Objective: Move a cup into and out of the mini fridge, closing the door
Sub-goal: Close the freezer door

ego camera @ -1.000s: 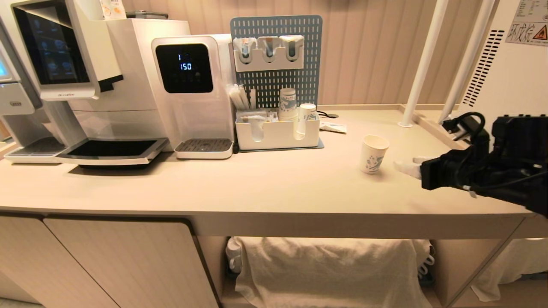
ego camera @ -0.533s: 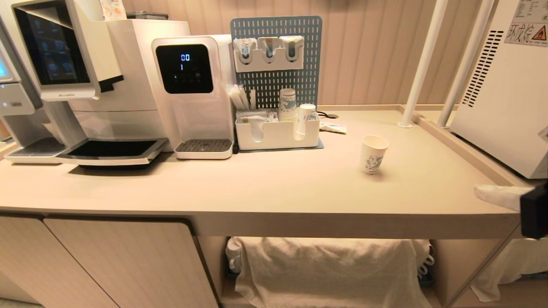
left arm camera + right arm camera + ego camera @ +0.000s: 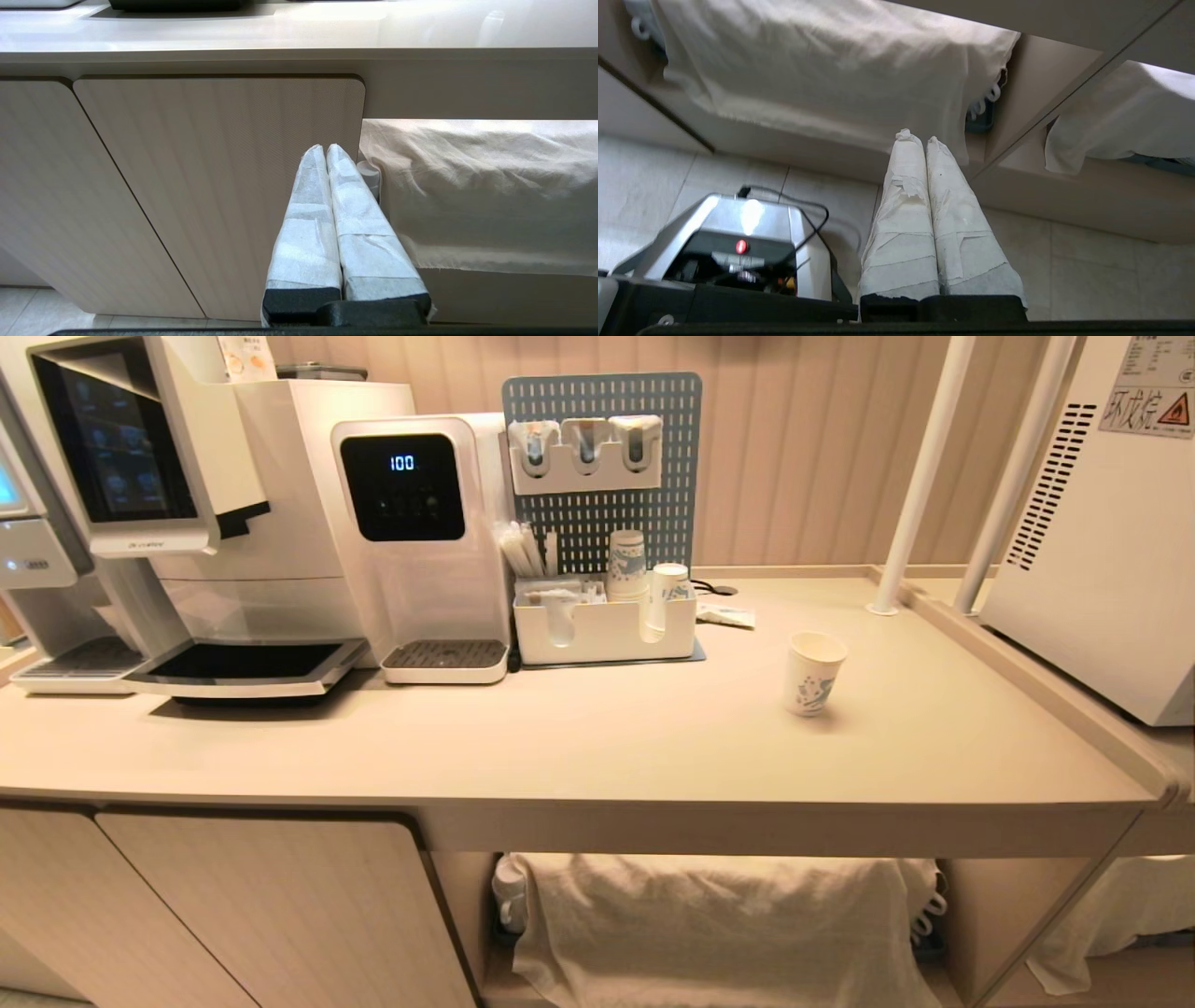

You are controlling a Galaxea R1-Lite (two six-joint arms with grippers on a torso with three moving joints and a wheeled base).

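Looks basically done: cup (image 3: 815, 673) upright out on the counter (image 3: 597, 747), fridge (image 3: 1102, 523) at 3 o'clock of it, door out of view so can't confirm closed, left gripper (image 3: 325, 151) and right gripper (image 3: 920, 140) clenched empty below counter level.

Both pincers, left pincer (image 3: 325, 148) and right pincer (image 3: 915, 139): long tapered fingers wrapped in white tape, black foam at bases, black mounts.

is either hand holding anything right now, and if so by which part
Nothing is held. The left hand and the right hand are both shut on nothing, low below the counter. The cup stands alone on the counter.
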